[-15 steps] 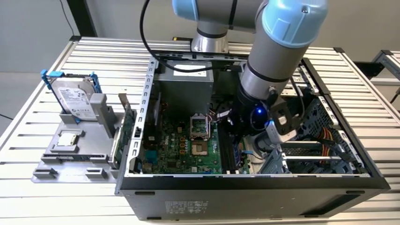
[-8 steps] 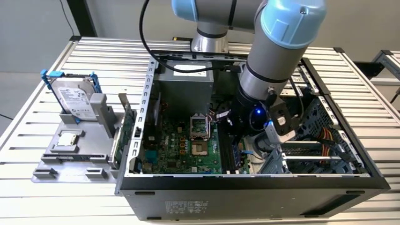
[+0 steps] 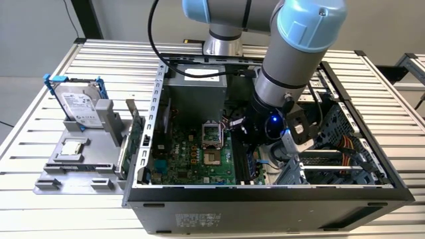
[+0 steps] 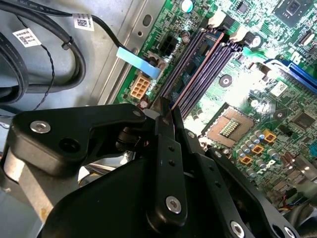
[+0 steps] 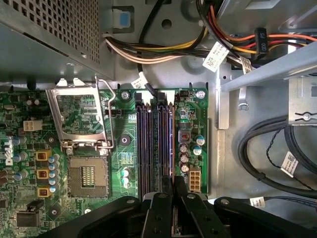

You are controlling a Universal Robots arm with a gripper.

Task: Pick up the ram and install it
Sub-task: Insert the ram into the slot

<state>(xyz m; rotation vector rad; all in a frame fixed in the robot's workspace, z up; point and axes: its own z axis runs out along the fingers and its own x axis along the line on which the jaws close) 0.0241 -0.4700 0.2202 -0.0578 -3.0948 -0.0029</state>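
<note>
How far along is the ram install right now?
Done: the black hand is inside the open black computer case, low over the long dark memory slots. In hand: I cannot tell whether it carries the ram. Left: a ram stick stands along one of the slots, but I cannot tell whether it is fully seated.

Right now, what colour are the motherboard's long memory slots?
Black and dark purple-maroon memory slots, seen best in the first wrist view, just beyond the gripper.

Robotics lab for computer assembly
An opened PC case (image 3: pixel 265 199) lies on a slatted aluminium bench (image 3: pixel 40 124), beside a grey parts fixture (image 3: pixel 79 169) holding a hard drive (image 3: pixel 79 104).
</note>
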